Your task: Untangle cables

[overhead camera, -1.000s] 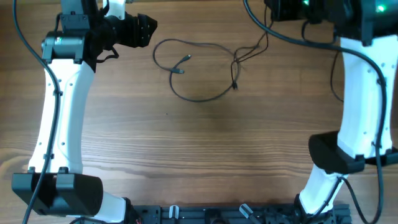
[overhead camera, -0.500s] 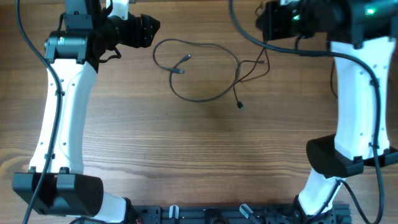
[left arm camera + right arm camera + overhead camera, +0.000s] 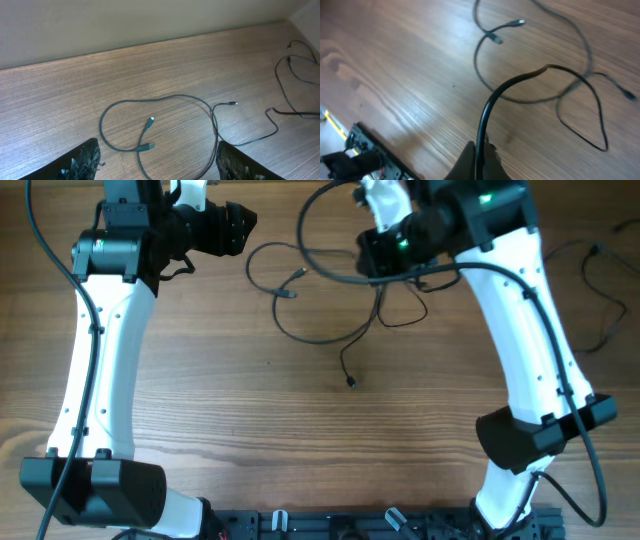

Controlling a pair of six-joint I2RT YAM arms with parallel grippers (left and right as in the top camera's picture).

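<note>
2 grippers: one on each arm, both over the far half of the wooden table (image 3: 200, 410).
Left gripper (image 3: 240, 227): jaws stood wide apart with nothing between them; its fingers (image 3: 84, 161) framed the tabletop at either side of the left wrist view.
Right gripper (image 3: 480, 159): jaws were pressed together on a thin black cable that rose from between them.
Held cable (image 3: 481, 120): it arched up and away from the right gripper, then dropped to the wood; 1 free strand trailed toward the near edge and ended in a small plug (image 3: 351, 382).
Looped cable (image 3: 160, 98): it lay flat on the table in 1 wide loop between the 2 grippers; its 2 plug ends (image 3: 151, 119) sat inside the loop, near each other but apart.
Crossing: at the loop's right side, under the right gripper, strands of the held cable overlapped the loop; which lay on top could not be told.
3rd cable (image 3: 597, 249): it lay loose on the table at the far right, well apart from the loop.
</note>
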